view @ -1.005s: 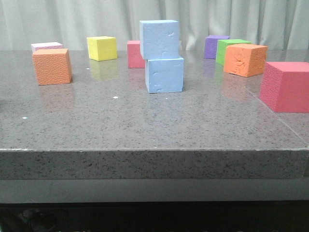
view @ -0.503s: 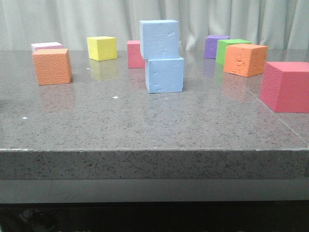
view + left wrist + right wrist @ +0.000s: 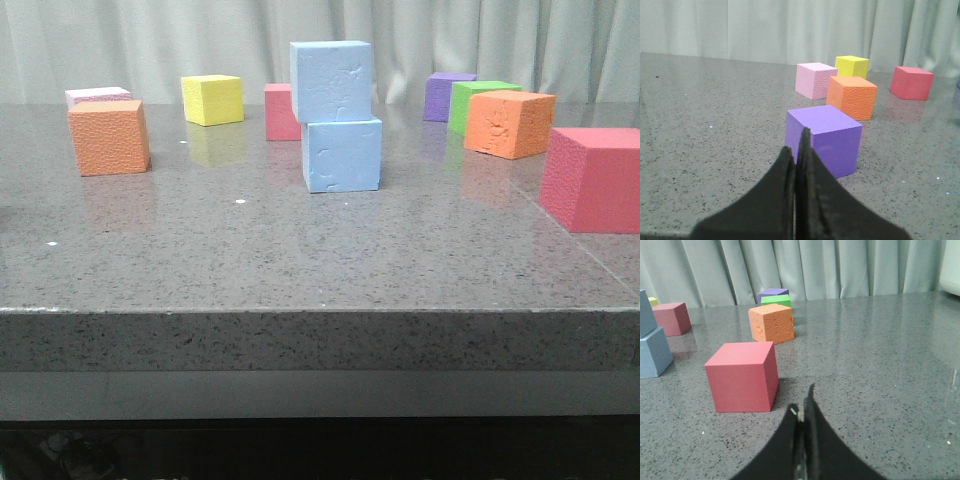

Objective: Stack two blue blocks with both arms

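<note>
Both grippers, left (image 3: 799, 150) and right (image 3: 805, 410), sat clenched on nothing, and since the blue blocks (image 3: 335, 115) looked stacked, I figured nothing remained but parking.

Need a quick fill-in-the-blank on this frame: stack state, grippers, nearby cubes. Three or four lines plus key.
1. The upper blue block rests on the lower blue block, shifted slightly toward the ____ in the front view.
2. The left gripper is shut and empty, with a ____ cube just ahead.
3. The right gripper is ____ and holds nothing.
4. The cube nearest the right gripper is ____.

Missing words: left; purple; shut; red
</note>
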